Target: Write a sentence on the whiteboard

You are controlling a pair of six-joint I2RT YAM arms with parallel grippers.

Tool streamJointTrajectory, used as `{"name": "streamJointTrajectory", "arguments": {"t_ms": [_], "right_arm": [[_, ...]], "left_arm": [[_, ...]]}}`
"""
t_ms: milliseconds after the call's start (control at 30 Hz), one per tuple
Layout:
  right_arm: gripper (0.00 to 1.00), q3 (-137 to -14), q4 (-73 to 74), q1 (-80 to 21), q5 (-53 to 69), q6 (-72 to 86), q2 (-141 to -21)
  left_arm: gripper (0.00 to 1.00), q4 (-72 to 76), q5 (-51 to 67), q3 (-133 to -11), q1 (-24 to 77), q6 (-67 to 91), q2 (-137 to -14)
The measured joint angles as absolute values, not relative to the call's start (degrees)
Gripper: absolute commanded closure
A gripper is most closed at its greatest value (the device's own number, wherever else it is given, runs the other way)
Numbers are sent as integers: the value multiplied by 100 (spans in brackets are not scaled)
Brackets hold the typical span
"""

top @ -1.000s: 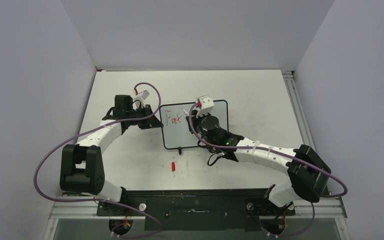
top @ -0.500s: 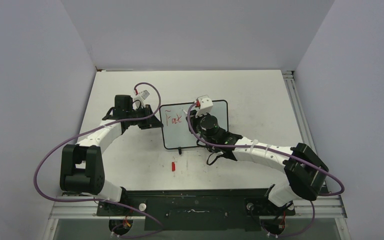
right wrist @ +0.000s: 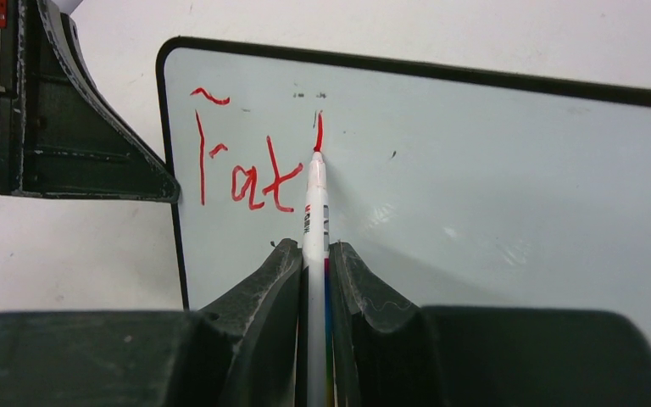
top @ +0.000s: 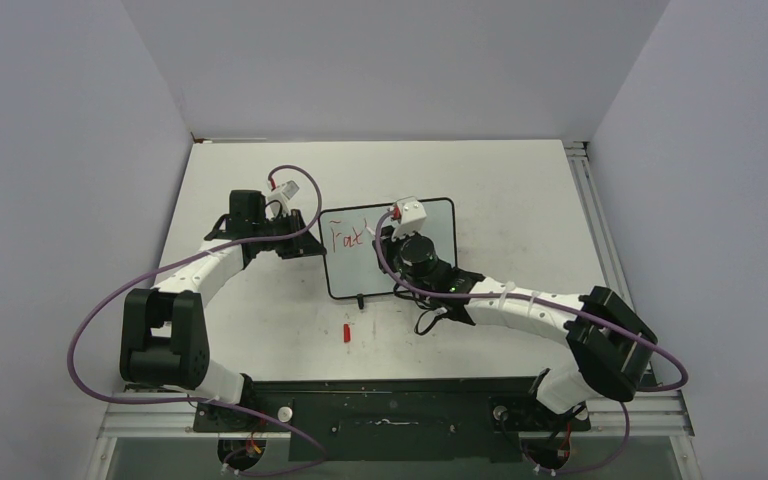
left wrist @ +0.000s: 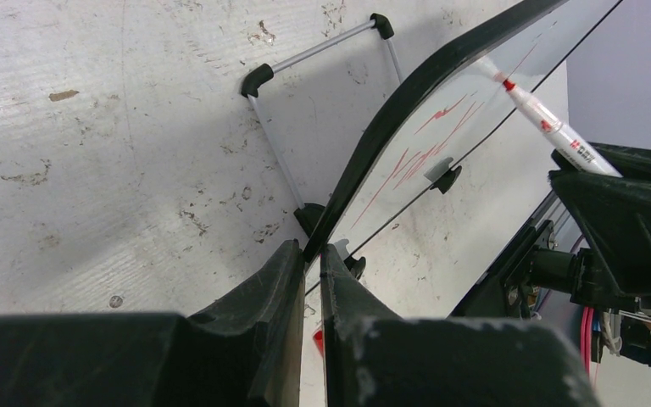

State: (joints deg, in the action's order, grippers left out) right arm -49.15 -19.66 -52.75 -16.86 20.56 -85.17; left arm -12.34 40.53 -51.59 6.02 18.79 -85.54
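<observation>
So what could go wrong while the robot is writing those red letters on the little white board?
1. The left gripper pinches only one edge of the small black-framed whiteboard. The pen's push might shift the board and wobble the stroke.
2. The thin white red-tipped marker is held only between the narrow fingers of the right gripper. If it slips, the line could break or skid.
3. That gripper is just to the right of the red handwritten letters and might smear them.

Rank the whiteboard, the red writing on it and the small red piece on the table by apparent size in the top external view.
1. The whiteboard, by far the largest.
2. The red writing, covering only the board's upper-left corner.
3. The small red piece on the table, clearly the smallest.
</observation>
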Motion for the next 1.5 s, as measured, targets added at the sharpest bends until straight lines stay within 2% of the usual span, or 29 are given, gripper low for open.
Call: {"name": "streamJointTrajectory", "arguments": {"t_ms": [533, 1500], "right_arm": [[95, -4394, -1964, -5557, -1597, 2386, -8447], [95, -4456, -2099, -5559, -1811, 2303, -8447]], "left_arm": [[92, -1260, 4049, -5159, 602, 1879, -8554], [92, -1262, 4047, -5159, 602, 1879, -8554]]}}
